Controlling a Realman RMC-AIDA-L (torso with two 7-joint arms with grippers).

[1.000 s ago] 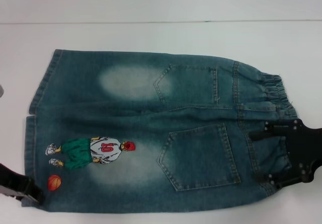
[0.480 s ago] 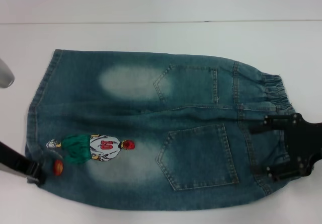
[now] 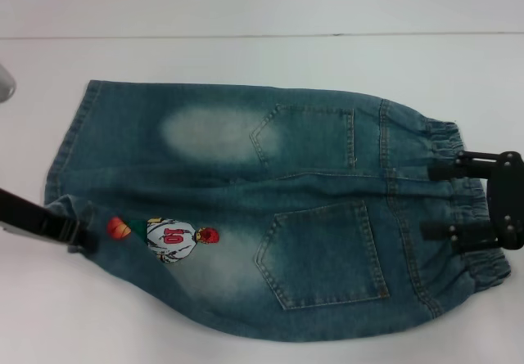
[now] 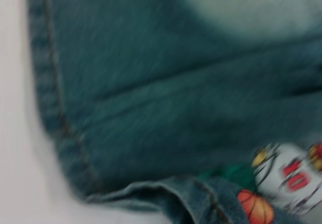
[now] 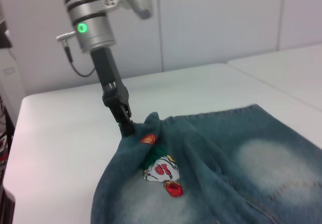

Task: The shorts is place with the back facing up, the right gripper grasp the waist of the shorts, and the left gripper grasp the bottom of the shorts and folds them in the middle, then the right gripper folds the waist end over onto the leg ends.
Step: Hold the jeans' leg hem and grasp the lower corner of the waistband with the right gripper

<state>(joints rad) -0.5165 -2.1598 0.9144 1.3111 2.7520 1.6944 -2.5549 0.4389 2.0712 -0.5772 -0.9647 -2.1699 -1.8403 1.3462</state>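
I had the blue-green washed denim shorts (image 3: 262,217) lying back-up across the white bench (image 3: 246,57), waist at three o'clock. The slim black left hand (image 3: 78,235) on its silver wrist was clamped on the near leg hem (image 5: 151,121) at nine o'clock, lifting it for the middle fold. The black skeletal right hand (image 3: 438,200) sat over the elastic waistband (image 3: 463,208); it was open and held nothing.
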